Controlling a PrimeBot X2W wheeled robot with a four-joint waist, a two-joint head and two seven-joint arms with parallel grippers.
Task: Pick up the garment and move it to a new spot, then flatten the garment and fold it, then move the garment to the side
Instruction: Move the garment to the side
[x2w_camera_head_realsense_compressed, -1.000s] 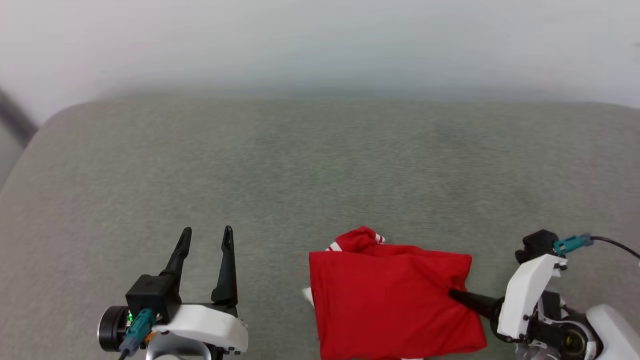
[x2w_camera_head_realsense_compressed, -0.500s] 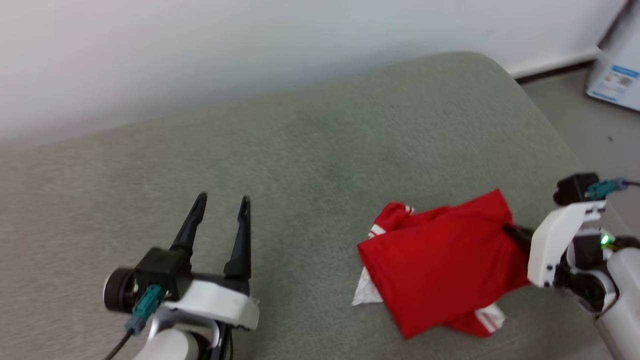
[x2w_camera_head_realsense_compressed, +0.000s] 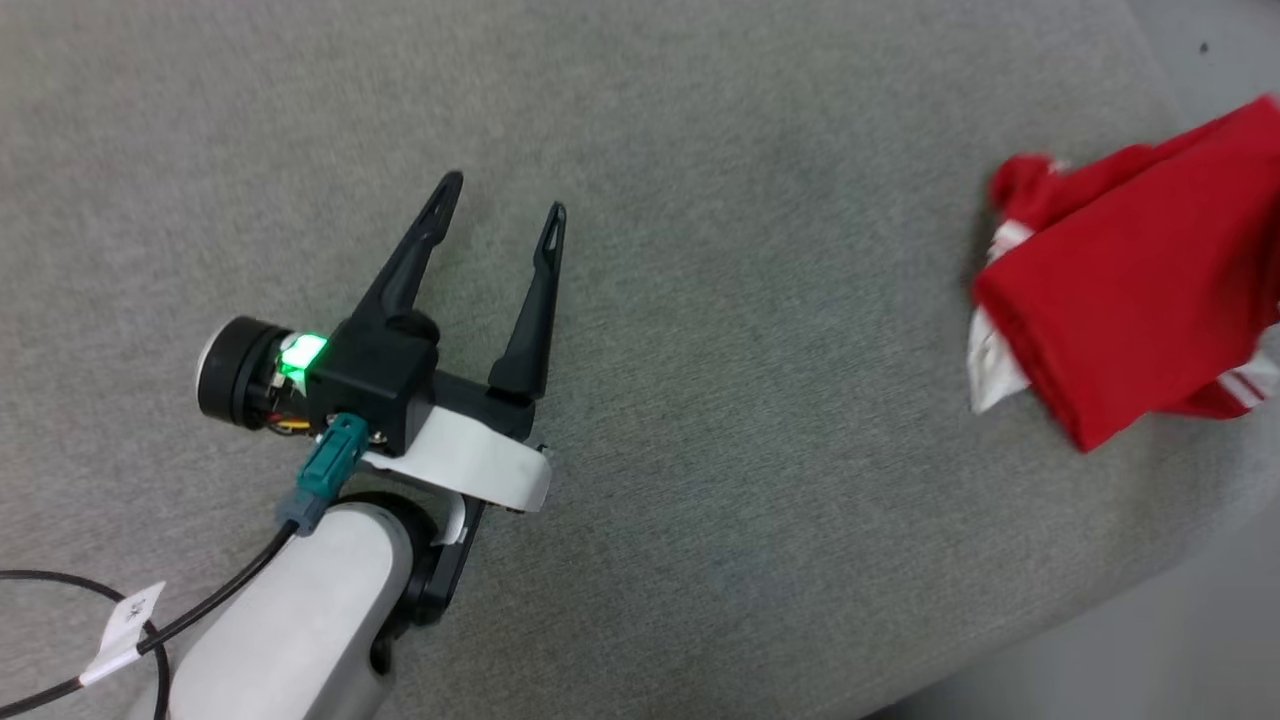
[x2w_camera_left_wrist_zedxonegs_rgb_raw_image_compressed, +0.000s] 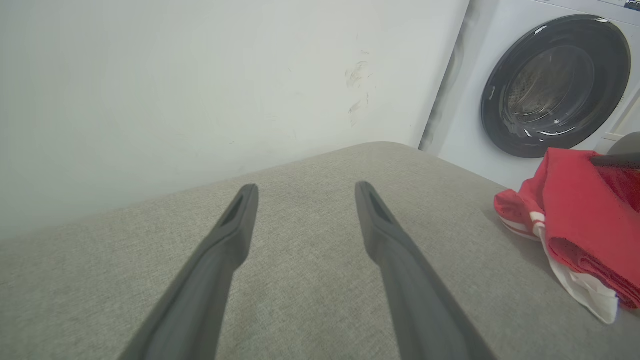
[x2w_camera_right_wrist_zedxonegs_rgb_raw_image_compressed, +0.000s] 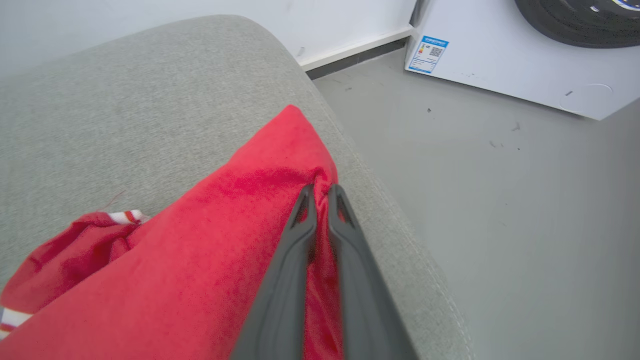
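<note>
1. Work surface. I see a grey upholstered pad (x2w_camera_head_realsense_compressed: 700, 400) with rounded corners. A pale wall (x2w_camera_left_wrist_zedxonegs_rgb_raw_image_compressed: 200, 75) stands behind it, and grey floor (x2w_camera_right_wrist_zedxonegs_rgb_raw_image_compressed: 500, 225) lies past its right end.

2. Appliance. A white washing machine (x2w_camera_left_wrist_zedxonegs_rgb_raw_image_compressed: 465, 140) with a dark round door (x2w_camera_left_wrist_zedxonegs_rgb_raw_image_compressed: 555, 85) stands on the floor by the wall, beyond the pad's corner.

3. Garment. The garment (x2w_camera_head_realsense_compressed: 1140, 300) is a folded red bundle near the right end of the pad, close to the edge and well apart from the left arm. In the head view it runs off the right border. White sleeve fabric with red-white striped trim pokes out along its lower side, and in the left wrist view those lower folds lie on the pad. The printed front is not visible.

4. Left gripper. The left gripper (x2w_camera_head_realsense_compressed: 505, 195) hangs over bare pad with its two dark fingers spread wide and nothing between them.

5. Right gripper. The right gripper (x2w_camera_right_wrist_zedxonegs_rgb_raw_image_compressed: 320, 189) is pinched shut on a puckered red edge of the garment, fingertips almost meeting through the cloth.

6. Small items. A green lamp (x2w_camera_head_realsense_compressed: 300, 352) glows on the left wrist. A teal connector (x2w_camera_head_realsense_compressed: 325, 475) feeds a black cable (x2w_camera_head_realsense_compressed: 60, 590) carrying a white tag (x2w_camera_head_realsense_compressed: 130, 620). An energy label (x2w_camera_right_wrist_zedxonegs_rgb_raw_image_compressed: 428, 54) sits on the washing machine's lower corner.
</note>
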